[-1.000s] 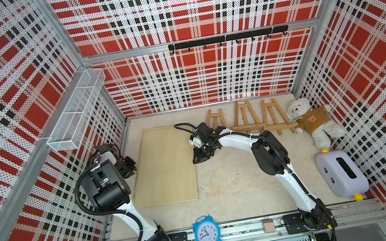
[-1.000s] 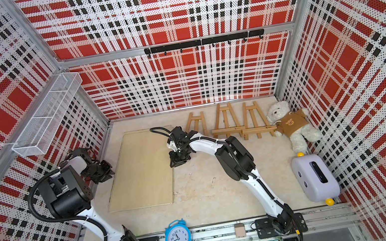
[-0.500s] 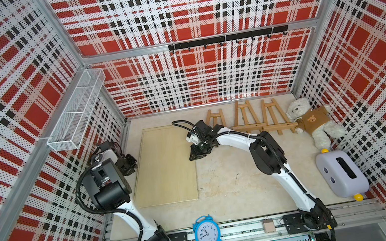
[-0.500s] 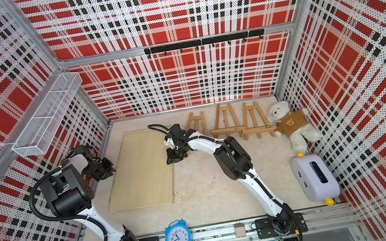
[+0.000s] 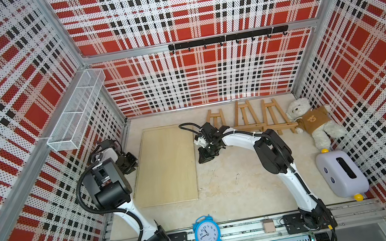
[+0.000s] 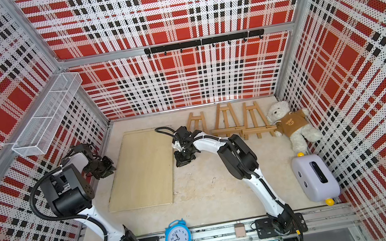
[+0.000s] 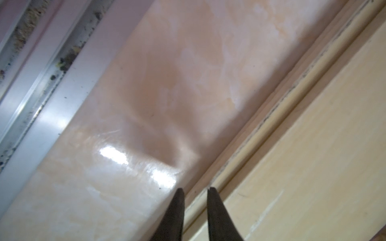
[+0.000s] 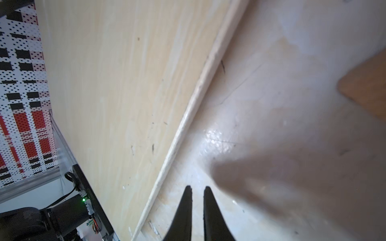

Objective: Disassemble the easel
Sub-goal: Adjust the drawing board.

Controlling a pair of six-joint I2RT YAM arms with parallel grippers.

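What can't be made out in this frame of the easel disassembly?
- Left wrist view: only tips of the left fingers show, straddling the board edge; grip unclear.
- Both top views: easels too small to see joints.
- Right wrist view: brown shape, blurred, cut by the edge.

Teddy bear: white with a brown shirt, lying in the far corner on my right.
Toaster: lilac, on the bench near the bear's feet.
Alarm clock: blue, upright at the front edge.
Wire basket: white, on the wall to my left.
Hook rail: black, across the back wall.
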